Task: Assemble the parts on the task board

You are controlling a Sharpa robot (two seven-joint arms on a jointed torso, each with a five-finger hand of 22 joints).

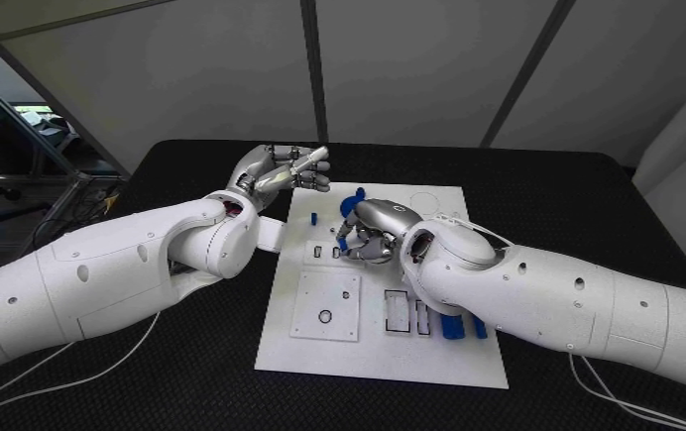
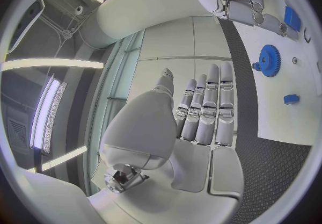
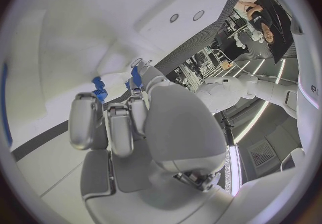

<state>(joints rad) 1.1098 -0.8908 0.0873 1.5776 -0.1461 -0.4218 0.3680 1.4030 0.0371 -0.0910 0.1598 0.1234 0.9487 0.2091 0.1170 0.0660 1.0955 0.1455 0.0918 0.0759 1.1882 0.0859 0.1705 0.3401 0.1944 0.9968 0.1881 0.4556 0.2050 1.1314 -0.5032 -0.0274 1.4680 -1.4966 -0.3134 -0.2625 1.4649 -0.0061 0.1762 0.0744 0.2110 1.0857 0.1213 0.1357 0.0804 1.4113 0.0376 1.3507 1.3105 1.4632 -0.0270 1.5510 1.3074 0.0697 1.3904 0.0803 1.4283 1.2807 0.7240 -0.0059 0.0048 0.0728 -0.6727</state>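
Right hand [image 1: 375, 229] is down on the task board [image 1: 429, 352] mid-left, fingers curled around a blue part [image 3: 136, 77]; left hand [image 1: 284, 170] hovers off the board's far-left corner, fingers straight and together, holding nothing; blue gear [image 2: 269, 60] lies on the board; more blue parts [image 1: 460, 327] near the right edge.

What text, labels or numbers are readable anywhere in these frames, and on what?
None can be read.
Task board: outlines of slots and circles, no legible lettering.
Right arm: a dark mark at the picture's rim, cut off and too partial to read.
Blue gear and the other blue parts: no markings visible.
Left hand and right hand: no labels legible.
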